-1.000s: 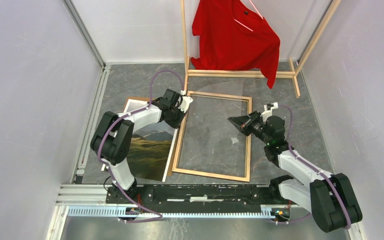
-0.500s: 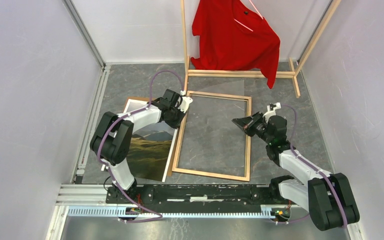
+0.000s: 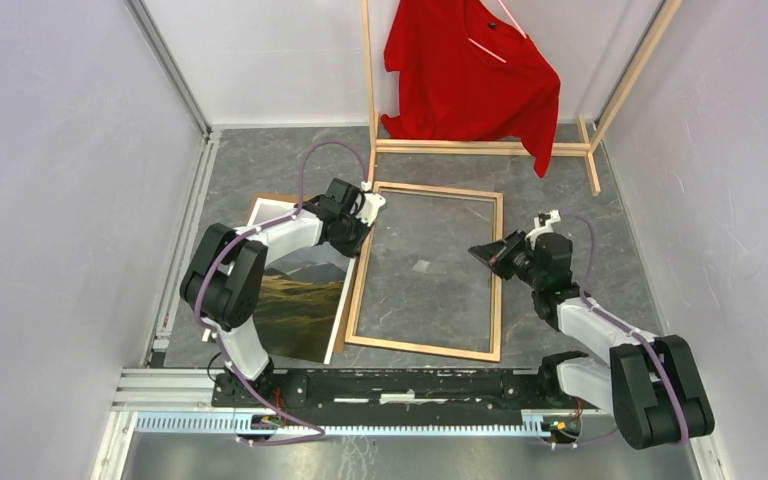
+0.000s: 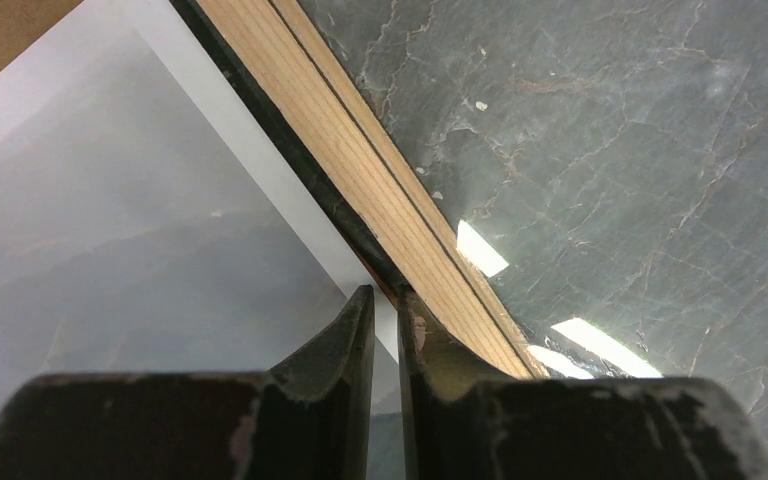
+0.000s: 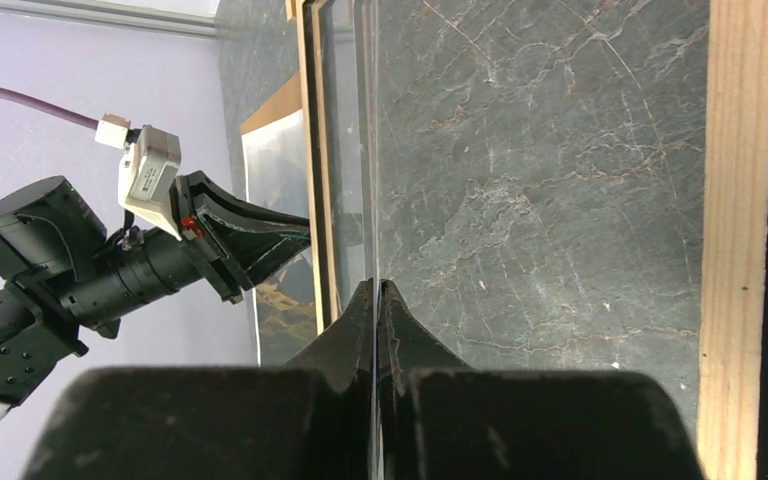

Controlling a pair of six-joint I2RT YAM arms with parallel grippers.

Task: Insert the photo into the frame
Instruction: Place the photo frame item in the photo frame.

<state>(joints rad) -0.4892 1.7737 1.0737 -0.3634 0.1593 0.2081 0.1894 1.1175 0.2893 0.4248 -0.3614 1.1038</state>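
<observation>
The frame [image 3: 421, 349] lies flat mid-table, light wood back up. The photo [image 3: 295, 300] lies face up just left of it, on a thin brown backing board [image 3: 272, 198]. My left gripper [image 3: 363, 222] is nearly shut and empty, its tips at the frame's left rail [image 4: 360, 170] beside the photo's white border [image 4: 260, 170]. My right gripper [image 3: 482, 250] is shut on the edge of a clear sheet [image 3: 425, 270] still raised above the frame. In the right wrist view the sheet [image 5: 371, 150] shows edge-on between the tips [image 5: 375, 285].
A wooden clothes rack [image 3: 480, 147] with a red shirt [image 3: 470, 70] stands at the back, its base rail close behind the frame. Grey walls close in left and right. A metal rail [image 3: 360, 385] runs along the near edge.
My right gripper has moved right and down, and the clear sheet it holds has come lower but is still tilted up at the held edge. The left arm has not moved.
</observation>
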